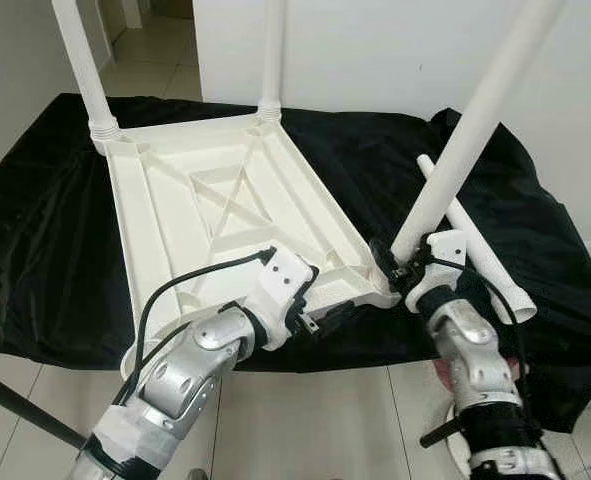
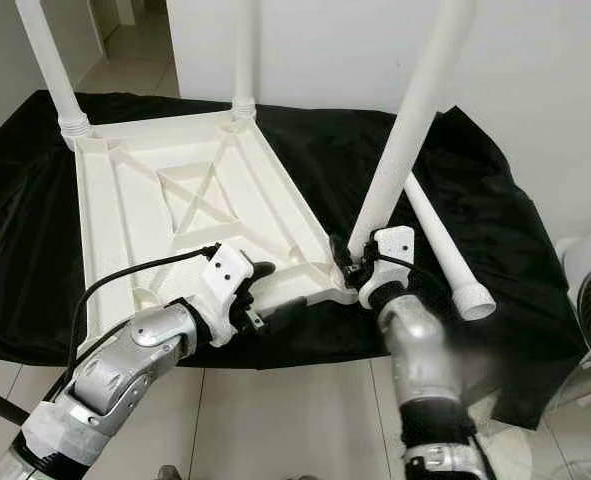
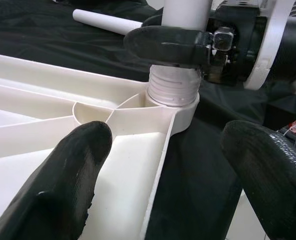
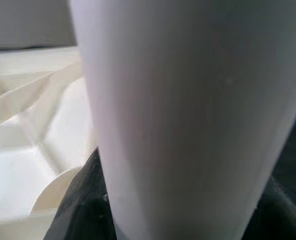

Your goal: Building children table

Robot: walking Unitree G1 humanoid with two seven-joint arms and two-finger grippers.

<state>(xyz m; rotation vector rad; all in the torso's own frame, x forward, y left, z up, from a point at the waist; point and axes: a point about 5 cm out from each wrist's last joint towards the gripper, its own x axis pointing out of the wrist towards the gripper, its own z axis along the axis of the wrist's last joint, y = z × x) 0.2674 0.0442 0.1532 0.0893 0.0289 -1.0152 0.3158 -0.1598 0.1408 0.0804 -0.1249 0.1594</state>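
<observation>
A black cloth covered the table on a tiled floor beside a white wall. On it lay the white children's table top, upside down, its ribbed underside showing. The right gripper had its jaws pinched round a white leg just above its threaded end, which sat tilted in the near corner socket. The left gripper, jaws spread wide, straddled the near edge of the top beside that socket. Two legs stood upright at the far corners; a loose leg lay on the cloth to the right.
</observation>
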